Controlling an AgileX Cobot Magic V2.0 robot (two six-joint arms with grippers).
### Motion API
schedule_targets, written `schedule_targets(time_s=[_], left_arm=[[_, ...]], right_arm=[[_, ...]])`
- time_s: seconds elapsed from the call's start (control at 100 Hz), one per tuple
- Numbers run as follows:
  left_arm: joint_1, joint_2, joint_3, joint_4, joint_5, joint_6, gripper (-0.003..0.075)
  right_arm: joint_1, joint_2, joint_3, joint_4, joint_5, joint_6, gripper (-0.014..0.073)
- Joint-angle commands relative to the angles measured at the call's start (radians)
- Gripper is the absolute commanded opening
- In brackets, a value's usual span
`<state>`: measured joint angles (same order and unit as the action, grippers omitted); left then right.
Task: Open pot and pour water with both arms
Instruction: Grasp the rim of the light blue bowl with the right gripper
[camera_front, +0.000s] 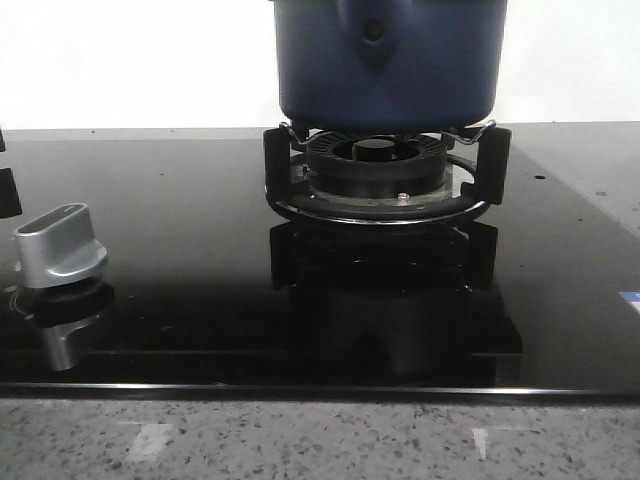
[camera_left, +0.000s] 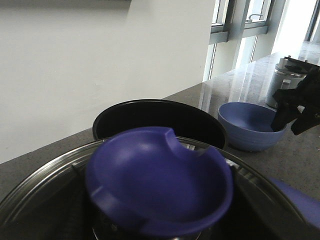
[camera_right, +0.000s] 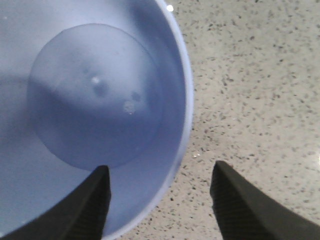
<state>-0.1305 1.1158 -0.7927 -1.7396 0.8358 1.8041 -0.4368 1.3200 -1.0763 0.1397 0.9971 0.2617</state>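
The dark-blue pot stands on the burner at the back centre of the front view, where neither gripper shows. In the left wrist view the pot is open with a black inside. Close in front of it is its glass lid, whose blue knob fills the spot where my left gripper's fingers are, hiding them. A light-blue bowl holds water. My right gripper is open astride the bowl's rim, one finger over the inside and one over the counter. From the left wrist, the right gripper hangs at the bowl.
A black burner ring with pan supports sits on the glossy black hob. A silver knob is at the hob's left. The speckled counter runs along the front. A steel canister stands behind the bowl.
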Motion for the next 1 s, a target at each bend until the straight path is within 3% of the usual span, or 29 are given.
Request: schedule_targets(time_s=[0.0, 0.31, 0.73, 0.99], left_arm=[[-0.008, -0.026, -0.032, -0.112, 0.047, -0.002, 0.0284], [-0.008, -0.026, -0.032, -0.112, 0.041, -0.002, 0.0284], [-0.008, -0.024, -0.032, -0.112, 0.005, -0.002, 0.0284], [-0.008, -0.007, -0.032, -0.112, 0.005, -0.002, 0.0284]], right_arm=[[-0.007, -0.013, -0.023, 0.014, -0.044, -0.003, 0.0393], [-0.007, 0.037, -0.023, 0.056, -0.042, -0.003, 0.0369], [-0.005, 0.042, -0.023, 0.083, -0.058, -0.003, -0.0069], [0.075, -0.002, -0.038, 0.126, -0.099, -0.012, -0.0067]])
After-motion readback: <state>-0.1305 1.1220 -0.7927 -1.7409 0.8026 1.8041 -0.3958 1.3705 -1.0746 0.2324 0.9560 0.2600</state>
